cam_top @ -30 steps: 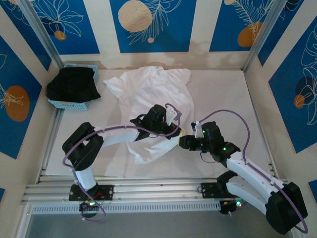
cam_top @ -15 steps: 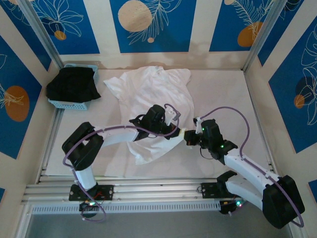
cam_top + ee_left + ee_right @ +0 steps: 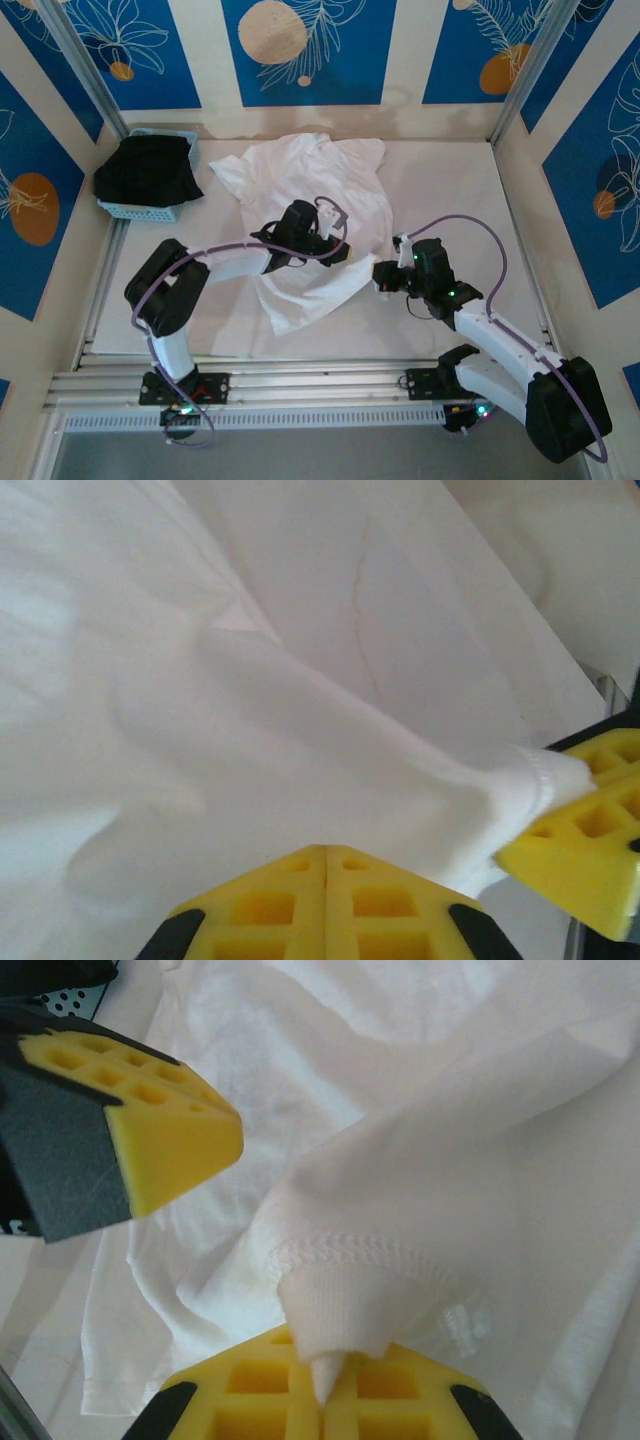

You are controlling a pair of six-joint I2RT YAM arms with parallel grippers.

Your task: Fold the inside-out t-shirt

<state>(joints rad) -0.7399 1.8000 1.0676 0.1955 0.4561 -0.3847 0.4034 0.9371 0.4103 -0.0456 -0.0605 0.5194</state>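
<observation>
- Right gripper [image 3: 322, 1385], yellow-padded, is clamped on the hem of the white soft cloth t-shirt [image 3: 310, 180]. In the right wrist view a rolled bit of stitched edge sticks up out of the seam between its two pads.
- From above, that gripper sits just off the shirt's near-right corner, and the cloth runs up to it in a drawn-out point.
- The left gripper [image 3: 325, 852] has its yellow pads pressed flat together, with no gap between them. Their tips are clear of the cloth, and none of it is caught between them.
- The left arm reaches in from the near left, and its wrist hangs over the middle of the shirt.
- The two grippers are near each other but apart. In the left wrist view a raised ridge of cloth runs across to the right gripper's pads.
- The t-shirt lies spread on the white bench [image 3: 450, 190], a little left of centre. Its far end is close to the back wall, and a sleeve sticks out to the left there.
- The far half lies mostly flat with soft wrinkles. The near half passes under the left arm and ends in a loose flap towards the near edge.
- A light blue plastic basket [image 3: 178, 212] stands at the far-left corner of the bench, well apart from the shirt's body and near its left sleeve.
- A crumpled black garment [image 3: 145, 170] is heaped in the basket and spills over its rim.
</observation>
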